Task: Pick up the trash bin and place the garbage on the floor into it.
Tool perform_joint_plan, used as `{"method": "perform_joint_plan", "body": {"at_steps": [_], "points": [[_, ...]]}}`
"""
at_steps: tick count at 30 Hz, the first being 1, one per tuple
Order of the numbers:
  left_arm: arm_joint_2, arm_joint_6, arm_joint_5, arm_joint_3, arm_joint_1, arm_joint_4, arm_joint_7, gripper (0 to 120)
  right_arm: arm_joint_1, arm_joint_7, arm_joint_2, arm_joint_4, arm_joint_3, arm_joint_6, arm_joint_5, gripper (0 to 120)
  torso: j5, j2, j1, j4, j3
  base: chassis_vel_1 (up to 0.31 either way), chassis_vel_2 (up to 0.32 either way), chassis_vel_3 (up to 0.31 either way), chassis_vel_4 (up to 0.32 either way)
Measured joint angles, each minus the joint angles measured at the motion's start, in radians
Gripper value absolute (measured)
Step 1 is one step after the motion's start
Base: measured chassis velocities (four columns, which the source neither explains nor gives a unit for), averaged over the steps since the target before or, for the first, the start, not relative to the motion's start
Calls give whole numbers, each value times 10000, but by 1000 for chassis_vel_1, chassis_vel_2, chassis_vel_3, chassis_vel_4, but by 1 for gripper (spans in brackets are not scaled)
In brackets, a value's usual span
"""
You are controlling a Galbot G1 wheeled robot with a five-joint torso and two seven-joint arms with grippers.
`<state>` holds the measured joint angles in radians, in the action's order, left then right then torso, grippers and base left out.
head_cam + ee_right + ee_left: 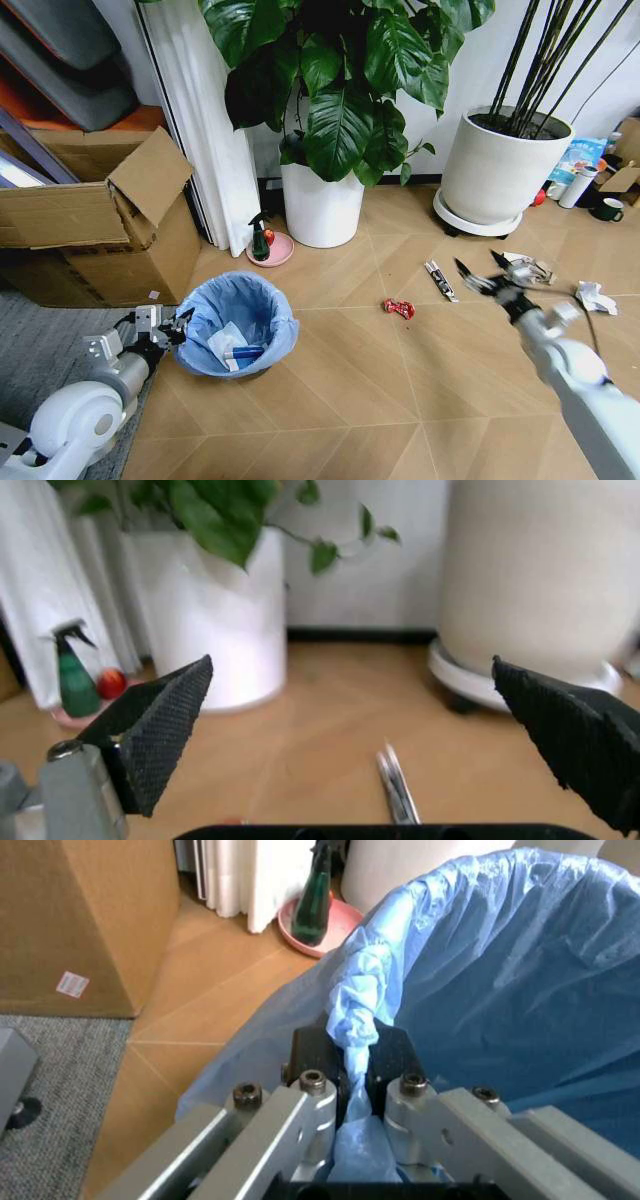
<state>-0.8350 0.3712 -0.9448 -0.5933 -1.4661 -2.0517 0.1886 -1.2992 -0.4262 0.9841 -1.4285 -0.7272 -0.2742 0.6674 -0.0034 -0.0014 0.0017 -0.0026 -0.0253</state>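
The trash bin [236,322], lined with a crinkled light-blue bag, stands on the wood floor at lower left. My left gripper [176,328] is shut on its near rim; the left wrist view shows the jaws pinching the bag's folded edge [355,1036]. A blue-white wrapper [232,347] lies inside. My right gripper [479,272] hovers open over the floor at right, holding nothing, its black pads [165,724] spread wide. Garbage lies around it: a thin black-and-white tube [440,280] [398,787], a red scrap [399,308], a crumpled grey wrapper [530,268] and a white paper wad [596,296].
A white plant pot [322,205] and a bigger white pot [500,165] stand along the back wall. A green spray bottle [259,238] sits on a pink dish. A cardboard box [100,225] is at left, grey carpet [40,340] beneath it. Cups and bottles [585,185] are at far right.
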Motion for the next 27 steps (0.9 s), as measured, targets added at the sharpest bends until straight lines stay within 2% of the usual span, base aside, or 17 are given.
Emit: {"method": "perform_joint_plan", "body": {"at_steps": [2,4,5,8,12,27], "points": [[-7,-3,0,-13,0,6,-4,1,-311,-38,192,-31,-284,-40,-114,100,2,1,0,1,0,0,0,0,0],[-49,-22,1,-42,21,17,-11,1,-901,-91,779,-67,-863,-163,-404,100,2,1,0,0,1,0,0,0,0],[-49,-22,1,-42,21,17,-11,1,-901,-91,779,-67,-863,-163,-404,100,2,1,0,0,1,0,0,0,0],[-154,-29,27,-40,9,34,-12,1,-1304,-157,1693,-15,-1244,-219,-441,100,5,0,0,2,0,0,0,0,0],[-236,-35,55,-27,-8,19,-12,1,-1267,-237,2234,147,-1395,-244,-394,100,1,0,0,3,0,0,0,0,0],[-209,-36,51,-78,-118,-155,-6,1,-1105,-420,2395,298,-1240,-375,-411,100,5,0,1,4,-1,-30,31,30,-25]]}}
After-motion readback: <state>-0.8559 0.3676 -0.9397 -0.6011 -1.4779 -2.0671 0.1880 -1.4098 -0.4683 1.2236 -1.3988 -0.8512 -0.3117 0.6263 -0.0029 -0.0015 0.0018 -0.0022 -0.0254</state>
